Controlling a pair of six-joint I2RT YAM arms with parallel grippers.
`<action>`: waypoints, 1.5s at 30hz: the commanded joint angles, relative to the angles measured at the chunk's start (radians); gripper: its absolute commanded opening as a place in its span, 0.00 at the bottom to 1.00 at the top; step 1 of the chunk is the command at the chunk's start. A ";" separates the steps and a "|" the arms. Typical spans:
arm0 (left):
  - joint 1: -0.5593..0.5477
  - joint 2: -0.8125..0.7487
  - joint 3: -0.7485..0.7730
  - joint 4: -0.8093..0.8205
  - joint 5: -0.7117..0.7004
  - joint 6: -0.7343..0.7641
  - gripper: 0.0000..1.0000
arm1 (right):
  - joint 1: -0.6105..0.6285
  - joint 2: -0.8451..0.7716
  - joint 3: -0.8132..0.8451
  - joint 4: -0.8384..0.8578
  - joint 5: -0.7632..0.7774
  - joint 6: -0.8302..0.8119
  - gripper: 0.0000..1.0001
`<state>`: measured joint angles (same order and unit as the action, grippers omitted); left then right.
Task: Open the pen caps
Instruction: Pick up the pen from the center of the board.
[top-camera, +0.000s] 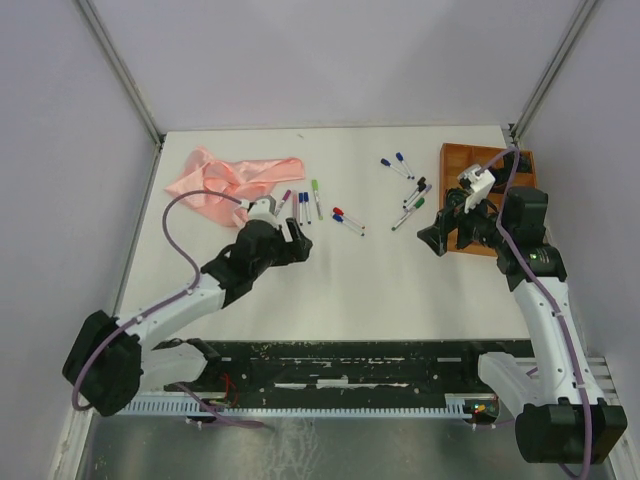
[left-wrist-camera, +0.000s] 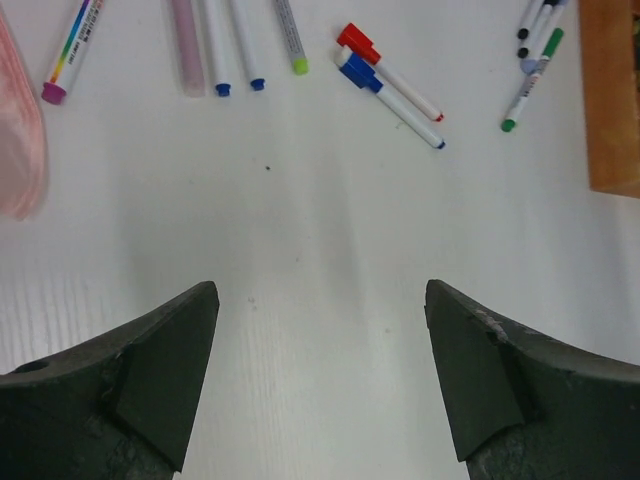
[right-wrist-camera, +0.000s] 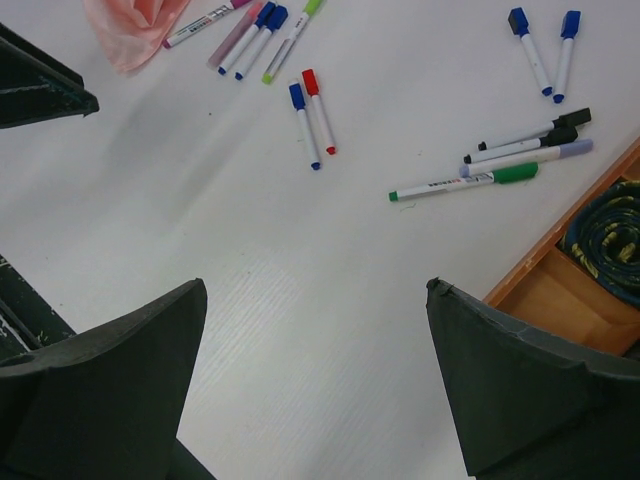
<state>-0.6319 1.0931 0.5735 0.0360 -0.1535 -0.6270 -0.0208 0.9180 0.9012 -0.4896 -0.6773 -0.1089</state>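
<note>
Several white-barrelled pens lie on the white table with their pen caps on. A row (top-camera: 300, 206) lies by the cloth, with a red-capped and blue-capped pair (top-camera: 348, 220) to its right. Further right are a green and black bunch (top-camera: 412, 196) and two blue-capped pens (top-camera: 397, 165). In the left wrist view the red cap (left-wrist-camera: 357, 42) and blue cap (left-wrist-camera: 360, 75) lie ahead. My left gripper (left-wrist-camera: 320, 290) is open over bare table just short of the row. My right gripper (right-wrist-camera: 315, 285) is open and empty beside the tray, near the green pen (right-wrist-camera: 465, 180).
A crumpled pink cloth (top-camera: 235, 178) lies at the back left. A wooden compartment tray (top-camera: 490, 190) stands at the right and holds a coiled cord (right-wrist-camera: 610, 240). Grey walls enclose the table on three sides.
</note>
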 joint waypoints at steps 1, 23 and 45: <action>-0.003 0.171 0.175 -0.039 -0.177 0.136 0.90 | -0.002 -0.004 0.006 -0.002 0.019 -0.074 0.99; 0.280 0.792 0.679 -0.174 -0.083 0.406 0.61 | 0.021 0.051 0.050 -0.086 0.037 -0.110 0.99; 0.308 0.927 0.765 -0.264 -0.008 0.421 0.33 | 0.032 0.055 0.043 -0.077 0.017 -0.100 0.99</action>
<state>-0.3283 2.0045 1.3098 -0.2096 -0.1696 -0.2436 0.0067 0.9710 0.9066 -0.5926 -0.6464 -0.2070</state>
